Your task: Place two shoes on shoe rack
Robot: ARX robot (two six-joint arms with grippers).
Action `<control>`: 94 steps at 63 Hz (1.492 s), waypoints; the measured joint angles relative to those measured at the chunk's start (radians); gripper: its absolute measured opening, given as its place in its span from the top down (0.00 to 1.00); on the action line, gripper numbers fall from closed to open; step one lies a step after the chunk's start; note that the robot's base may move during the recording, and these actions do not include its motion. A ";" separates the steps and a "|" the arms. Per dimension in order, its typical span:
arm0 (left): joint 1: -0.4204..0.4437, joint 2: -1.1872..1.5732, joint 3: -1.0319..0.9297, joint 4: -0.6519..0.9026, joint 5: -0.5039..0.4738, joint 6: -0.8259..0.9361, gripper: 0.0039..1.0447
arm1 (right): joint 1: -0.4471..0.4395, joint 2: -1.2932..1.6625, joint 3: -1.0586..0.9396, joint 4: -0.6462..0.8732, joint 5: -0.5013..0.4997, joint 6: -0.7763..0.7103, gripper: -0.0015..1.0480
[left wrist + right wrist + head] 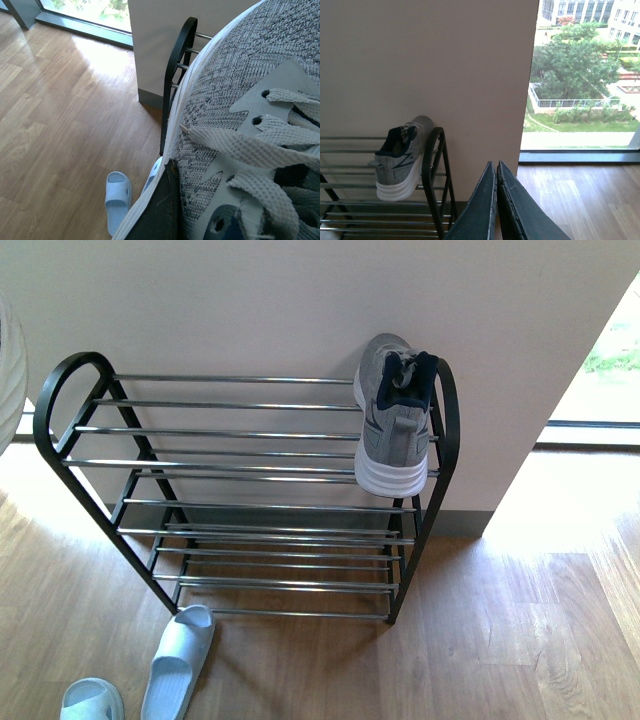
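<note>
Three views, taken in turn.

Front: shows a black-framed shoe rack with chrome bars against a pale wall, bearing one grey knit sneaker with white sole and navy collar on the top tier at the right end, heel toward the camera. Shows too, on the wooden floor by the rack's left foot, a pale blue-white plastic slide sandal and its twin, cut by the picture's edge.

Left wrist: shows a second grey knit sneaker with white laces, raised off the floor beside the rack's rounded end frame. Left gripper clamped on it, one dark finger pressed to the white sole, the other hidden.

Right wrist: right gripper closed tight, fingers touching, nothing between. Catches the racked sneaker side-on, with a dark zigzag mark too small to read as a brand, and alone shows a tall window onto trees and buildings.
</note>
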 joint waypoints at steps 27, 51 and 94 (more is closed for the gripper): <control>0.000 0.000 0.000 0.000 0.000 0.000 0.99 | 0.000 -0.003 0.000 -0.001 0.000 -0.002 0.68; -0.016 0.357 0.109 0.231 -0.132 -0.151 0.99 | 0.000 -0.003 0.000 -0.001 0.000 -0.002 0.09; -0.079 1.545 1.075 0.157 0.389 -0.248 0.99 | 0.000 -0.003 0.000 -0.001 0.000 -0.002 0.09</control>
